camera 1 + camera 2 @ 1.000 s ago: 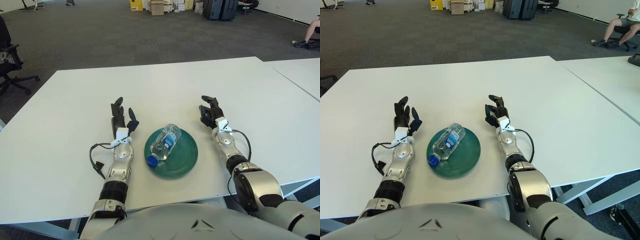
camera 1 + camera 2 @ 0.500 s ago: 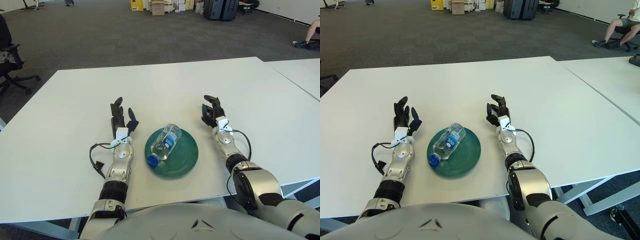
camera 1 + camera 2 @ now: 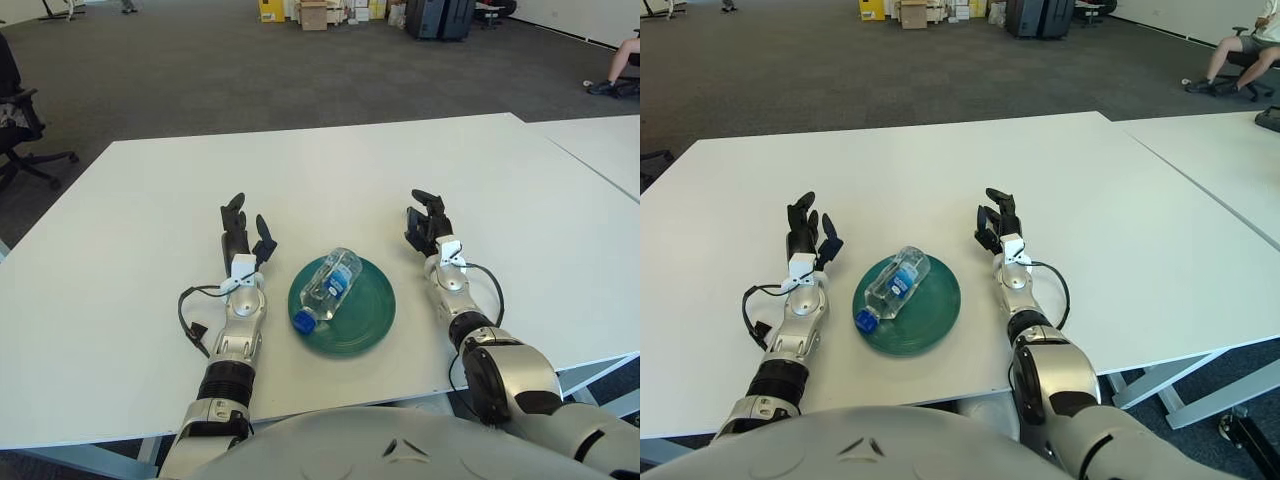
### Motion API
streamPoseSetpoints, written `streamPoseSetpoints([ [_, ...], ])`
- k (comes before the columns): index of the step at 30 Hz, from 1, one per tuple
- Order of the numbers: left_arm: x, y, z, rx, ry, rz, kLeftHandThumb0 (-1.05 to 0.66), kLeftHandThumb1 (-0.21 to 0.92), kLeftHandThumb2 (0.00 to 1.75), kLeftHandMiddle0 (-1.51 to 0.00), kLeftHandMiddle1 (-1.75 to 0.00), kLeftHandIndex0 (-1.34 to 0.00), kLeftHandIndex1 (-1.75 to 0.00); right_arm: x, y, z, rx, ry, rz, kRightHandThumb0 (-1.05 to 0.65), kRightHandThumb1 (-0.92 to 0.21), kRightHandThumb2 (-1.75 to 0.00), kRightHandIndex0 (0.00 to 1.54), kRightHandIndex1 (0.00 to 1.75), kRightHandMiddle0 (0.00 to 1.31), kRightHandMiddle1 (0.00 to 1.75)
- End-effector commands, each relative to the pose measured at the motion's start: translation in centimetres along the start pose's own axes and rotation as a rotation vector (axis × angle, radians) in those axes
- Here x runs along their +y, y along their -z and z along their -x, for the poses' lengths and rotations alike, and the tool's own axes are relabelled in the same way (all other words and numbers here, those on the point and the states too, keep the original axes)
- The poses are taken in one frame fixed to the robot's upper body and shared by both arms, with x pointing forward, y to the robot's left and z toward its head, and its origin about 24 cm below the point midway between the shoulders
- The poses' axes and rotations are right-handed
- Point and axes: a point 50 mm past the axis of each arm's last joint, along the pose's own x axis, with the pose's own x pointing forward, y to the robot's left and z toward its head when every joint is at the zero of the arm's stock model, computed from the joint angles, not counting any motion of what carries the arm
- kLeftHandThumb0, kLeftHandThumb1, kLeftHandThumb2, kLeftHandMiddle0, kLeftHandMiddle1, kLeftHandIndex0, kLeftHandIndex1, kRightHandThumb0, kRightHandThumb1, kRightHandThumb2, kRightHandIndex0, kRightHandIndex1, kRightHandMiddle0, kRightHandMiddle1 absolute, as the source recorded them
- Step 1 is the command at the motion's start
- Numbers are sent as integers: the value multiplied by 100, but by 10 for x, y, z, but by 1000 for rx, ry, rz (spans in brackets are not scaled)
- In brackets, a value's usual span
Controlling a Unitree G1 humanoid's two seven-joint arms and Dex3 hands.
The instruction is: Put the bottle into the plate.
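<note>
We judge the task done: the bottle (image 3: 331, 285) lies on its side in the plate (image 3: 374, 312), our left robot hand (image 3: 243, 238) and right robot hand (image 3: 427, 221) flanking it, fingers apart, holding nothing.

Right hand (image 3: 427, 222) shifted slightly farther from the plate (image 3: 372, 312), toward the table's far side

Silver arms, black-fingered left hand (image 3: 243, 236), black cables.

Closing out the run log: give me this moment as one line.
task: bottle into plate | bottle: lying on green plate, cap toward robot | left hand: open, left of plate | right hand: open, right of plate
</note>
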Motion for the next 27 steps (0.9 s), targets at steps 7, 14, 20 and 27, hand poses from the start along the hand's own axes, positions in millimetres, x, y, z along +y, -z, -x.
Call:
streamPoseSetpoints([
  [7,4,-3,-4,-13,-1,-21,-84,92,90,-36,-1,0,-74,4,2,10,-50,-39,-73,-72,-92,-75,32,32,0,92],
  [14,3,-5,-6,-12,5,-15,-83,92,88,-37,-1,0,-76,2,7,9,5,-26,-64,-71,-92,-75,30,32,0,91],
  [20,3,-6,-7,-11,17,-8,-83,92,87,-37,-1,0,-78,1,4,10,-17,-16,-103,-71,-92,-71,32,32,0,89],
  [27,2,-8,-8,-14,33,5,-83,92,87,-38,-1,0,-79,-2,-3,13,-88,-29,-120,-70,-92,-70,33,33,0,88],
])
